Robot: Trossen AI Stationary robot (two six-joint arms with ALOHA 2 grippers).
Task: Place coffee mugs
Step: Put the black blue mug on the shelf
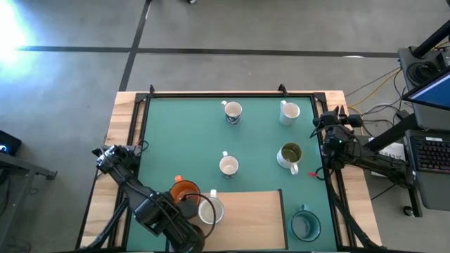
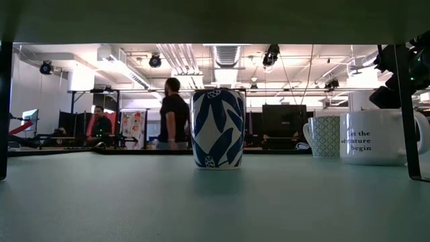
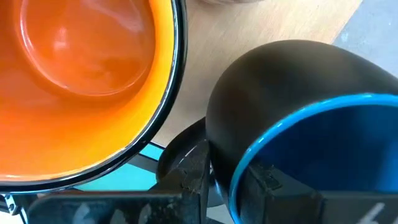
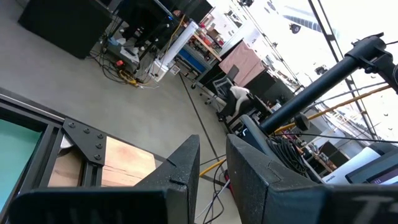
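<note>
My left gripper [image 3: 211, 180] hung over the near left corner of the wooden board [image 1: 246, 211], its fingers astride the rim of the dark blue mug [image 3: 298, 143]; whether they pinched it I cannot tell. That mug sat tilted, mouth toward my wrist, just beside the upright orange mug [image 3: 81, 81] on the board's back left corner. A white mug [image 1: 209, 209] stood on the board's left end. My right gripper [image 4: 211, 162], fingers narrowly parted and empty, waited beyond the board's far right.

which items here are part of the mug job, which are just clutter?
Job: orange mug, dark blue mug at the left gripper, teal mug, olive-inside mug, white mugs, wooden board.
Clutter: laptop, floor cables.
</note>
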